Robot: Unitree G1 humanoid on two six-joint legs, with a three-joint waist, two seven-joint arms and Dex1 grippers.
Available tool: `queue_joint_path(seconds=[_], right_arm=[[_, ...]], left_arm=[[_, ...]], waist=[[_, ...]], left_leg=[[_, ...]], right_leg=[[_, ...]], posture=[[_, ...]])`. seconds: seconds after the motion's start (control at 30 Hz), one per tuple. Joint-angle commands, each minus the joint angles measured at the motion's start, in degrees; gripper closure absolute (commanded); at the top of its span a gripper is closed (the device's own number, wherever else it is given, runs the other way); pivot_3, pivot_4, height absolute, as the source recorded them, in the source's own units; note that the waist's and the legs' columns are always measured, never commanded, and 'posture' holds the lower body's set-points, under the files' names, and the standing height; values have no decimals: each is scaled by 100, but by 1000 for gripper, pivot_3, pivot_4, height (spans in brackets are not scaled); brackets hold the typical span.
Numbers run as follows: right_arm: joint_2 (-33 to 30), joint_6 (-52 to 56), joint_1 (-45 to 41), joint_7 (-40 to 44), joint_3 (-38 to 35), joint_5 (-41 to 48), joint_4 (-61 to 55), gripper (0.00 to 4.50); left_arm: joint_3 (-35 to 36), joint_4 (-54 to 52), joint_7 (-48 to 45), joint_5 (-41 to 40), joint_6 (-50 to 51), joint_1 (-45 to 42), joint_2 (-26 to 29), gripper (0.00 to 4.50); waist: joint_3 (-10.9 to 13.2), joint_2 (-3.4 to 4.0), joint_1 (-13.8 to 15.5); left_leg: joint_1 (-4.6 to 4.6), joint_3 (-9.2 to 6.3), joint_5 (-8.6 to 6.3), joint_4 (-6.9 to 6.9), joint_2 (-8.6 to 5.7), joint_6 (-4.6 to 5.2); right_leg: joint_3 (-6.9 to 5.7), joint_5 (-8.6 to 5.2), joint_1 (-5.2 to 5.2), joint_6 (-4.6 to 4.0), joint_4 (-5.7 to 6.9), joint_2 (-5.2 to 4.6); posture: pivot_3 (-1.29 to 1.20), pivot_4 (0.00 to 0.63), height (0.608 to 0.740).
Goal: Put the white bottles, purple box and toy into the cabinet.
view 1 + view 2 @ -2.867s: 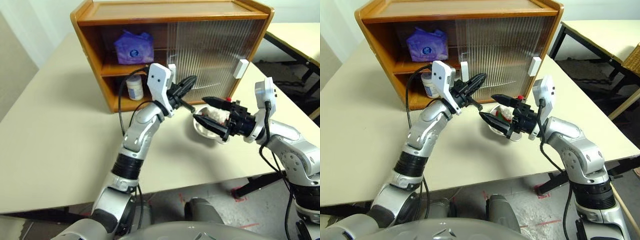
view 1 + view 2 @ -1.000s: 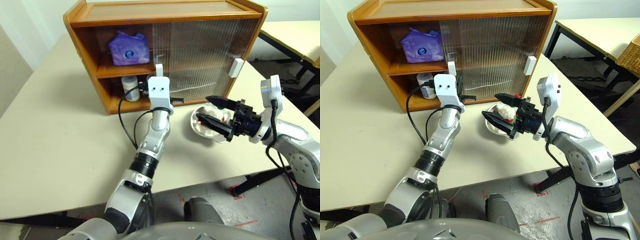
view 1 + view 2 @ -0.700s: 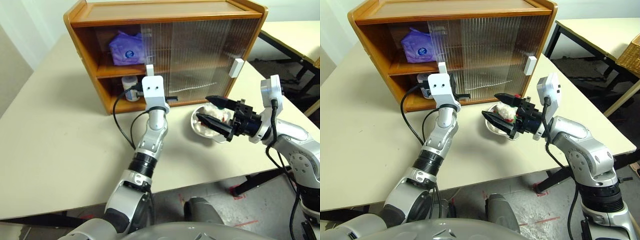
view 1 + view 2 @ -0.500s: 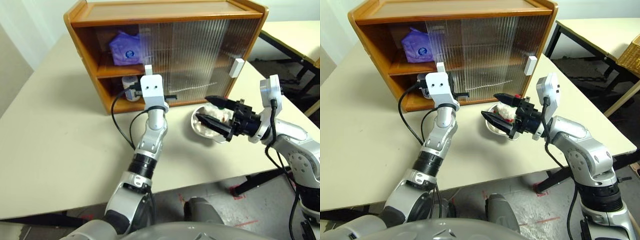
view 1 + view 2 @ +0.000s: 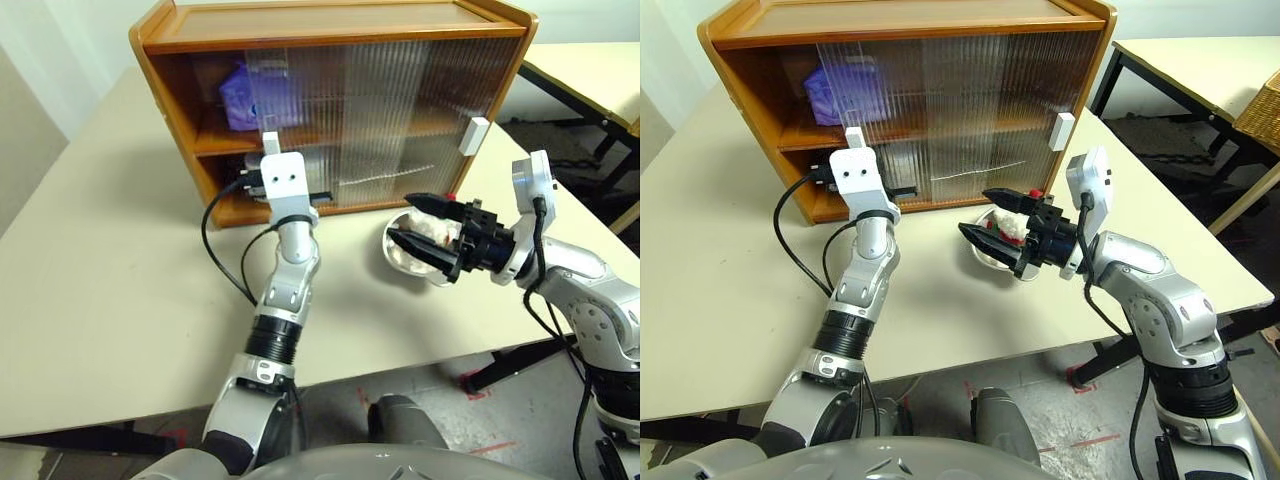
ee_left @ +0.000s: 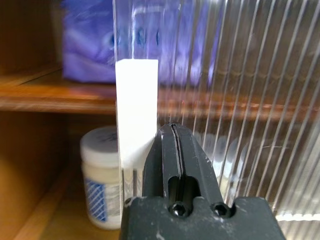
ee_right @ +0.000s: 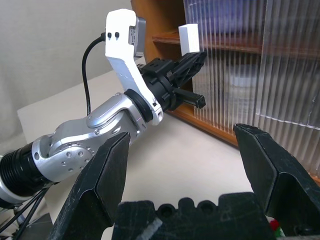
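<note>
The cabinet [image 5: 340, 22] stands at the back of the table. My left gripper [image 7: 199, 55] is shut, its tips pressed beside the white handle [image 6: 136, 100] of the left sliding door. That door covers most of the opening. The purple box [image 5: 835, 90] lies on the upper shelf, partly behind the ribbed door. One white bottle [image 6: 102, 175] stands on the lower shelf beside the handle. The toy [image 5: 432, 232] sits in a white bowl [image 5: 400, 258] in front of the cabinet. My right gripper [image 5: 398, 217] hangs open just above the bowl, holding nothing.
The right door's white handle [image 5: 474, 135] sits near the cabinet's right end. A second table [image 5: 590, 70] stands to the right, with a wicker basket [image 5: 1260, 110] by it. Bare tabletop [image 5: 120, 260] spreads to the left of my left arm.
My left gripper has moved left along the cabinet front and the left door has slid with it, now covering most of the purple box and the lower shelf. The right arm has stayed put.
</note>
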Motion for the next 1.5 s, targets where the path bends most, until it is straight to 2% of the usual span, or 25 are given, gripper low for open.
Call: queue_joint_path(seconds=[0.03, 0.87, 0.93, 1.1, 1.17, 1.23, 1.37, 1.5], right_arm=[[14, -70, -73, 61, 53, -47, 69, 0], [183, -193, -352, 406, 192, -260, 484, 0], [202, -196, -387, 421, 192, -279, 512, 0], [223, -210, -408, 444, 196, -305, 536, 0], [210, -224, -402, 456, 185, -310, 550, 0], [204, -231, -397, 462, 162, -310, 561, 0], [214, -256, -357, 455, 145, -324, 564, 0], [280, -352, -362, 324, 78, -367, 626, 0]], left_arm=[[154, -124, 120, 104, 122, 92, 61, 4476], [717, -746, 376, 195, 255, 369, 459, 4476], [665, -741, 260, 149, 188, 361, 467, 4476], [463, -836, -686, -504, -51, 372, 262, 4476], [329, -935, -1091, -650, -139, 391, 264, 4099], [263, -1067, -1278, -704, -98, 404, 245, 3512], [-43, -1357, -2248, -1057, -250, 343, 382, 2005], [-85, -1591, -3754, -2296, 302, 311, 544, 407]], waist=[[0, 0, 3], [0, -1, 175], [0, -1, 177], [0, -1, 199], [1, -1, 215], [1, -1, 238], [1, -1, 263], [1, -1, 282]], left_leg=[[0, 0, 0, 0, 0, 0], [-2, 0, 0, 0, -2, 0], [-2, 0, 0, -1, -1, 0], [-3, -2, 0, 0, -2, 0], [-5, -1, 0, 0, -4, 0], [-6, -1, 0, 0, -5, 0], [-5, -1, 0, -1, -4, 0], [-5, 0, 1, -1, -4, 2]], right_leg=[[0, 0, 0, 0, 0, 0], [0, 14, -1, -13, -2, -8], [-1, 14, -1, -13, -2, -7], [-3, 13, -1, -12, -2, -7], [-3, 13, -1, -12, -3, -10], [-3, 14, -1, -13, -5, -10], [-3, 12, -1, -16, -6, -7], [-3, 8, -2, -21, -5, -5]], posture=[[-63, 0, 740], [3, 0, 740], [4, 0, 740], [3, 0, 740], [-1, 0, 740], [-2, 0, 740], [-4, 0, 740], [-14, 0, 740]])
